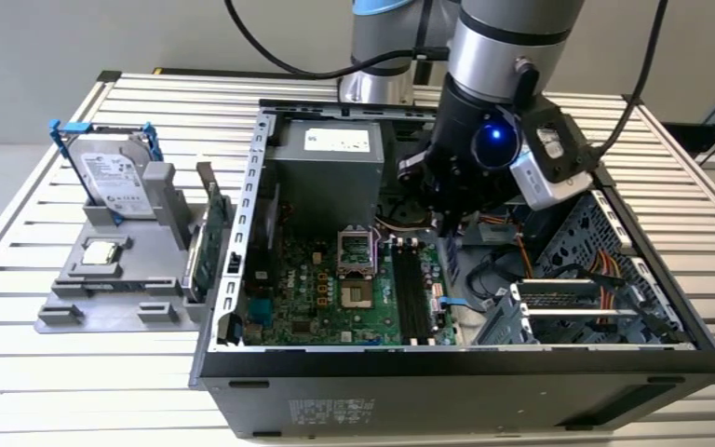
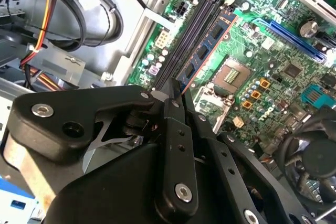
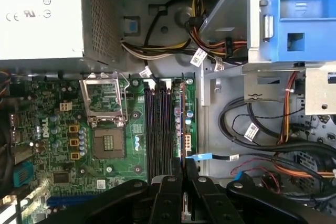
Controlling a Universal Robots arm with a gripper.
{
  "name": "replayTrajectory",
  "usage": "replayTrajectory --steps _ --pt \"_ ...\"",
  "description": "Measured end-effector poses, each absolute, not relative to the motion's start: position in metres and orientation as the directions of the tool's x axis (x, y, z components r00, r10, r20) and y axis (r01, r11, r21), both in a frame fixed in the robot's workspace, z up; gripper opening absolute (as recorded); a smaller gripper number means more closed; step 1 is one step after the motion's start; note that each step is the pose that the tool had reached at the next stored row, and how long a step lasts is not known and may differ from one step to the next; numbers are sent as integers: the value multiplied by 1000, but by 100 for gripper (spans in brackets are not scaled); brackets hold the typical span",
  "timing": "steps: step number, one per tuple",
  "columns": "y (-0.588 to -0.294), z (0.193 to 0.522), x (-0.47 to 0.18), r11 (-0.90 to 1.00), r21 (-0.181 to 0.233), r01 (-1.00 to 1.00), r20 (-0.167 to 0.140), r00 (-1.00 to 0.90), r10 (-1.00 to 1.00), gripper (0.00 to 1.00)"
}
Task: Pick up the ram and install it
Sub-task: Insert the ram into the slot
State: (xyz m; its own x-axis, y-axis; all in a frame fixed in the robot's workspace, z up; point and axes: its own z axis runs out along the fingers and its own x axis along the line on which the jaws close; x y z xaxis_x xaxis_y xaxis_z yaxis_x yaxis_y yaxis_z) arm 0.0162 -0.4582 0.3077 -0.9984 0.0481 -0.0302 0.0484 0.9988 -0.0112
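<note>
Grey holder (image 1: pixel 109 300) on worktop (image 1: pixel 34 372), exterior view's left, has a green board (image 1: pixel 213 237) standing in it. In the case, gripper (image 2: pixel 169 94) is narrow and pinches the ram (image 2: pixel 210 43) along the memory slots (image 3: pixel 157 124). Pickup done; seating unconfirmed.

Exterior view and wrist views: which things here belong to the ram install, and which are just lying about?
In the job:
- ram, gripped by the gripper
- black memory slots on the motherboard

Lying about:
- hard drive in its blue frame
- processor chip
- grey holder carrying both, outside the case
</note>
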Motion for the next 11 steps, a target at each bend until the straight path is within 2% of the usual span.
replayTrajectory --steps 11 --pt "-460 290 16 999 -12 45 -25 -999 44 0"
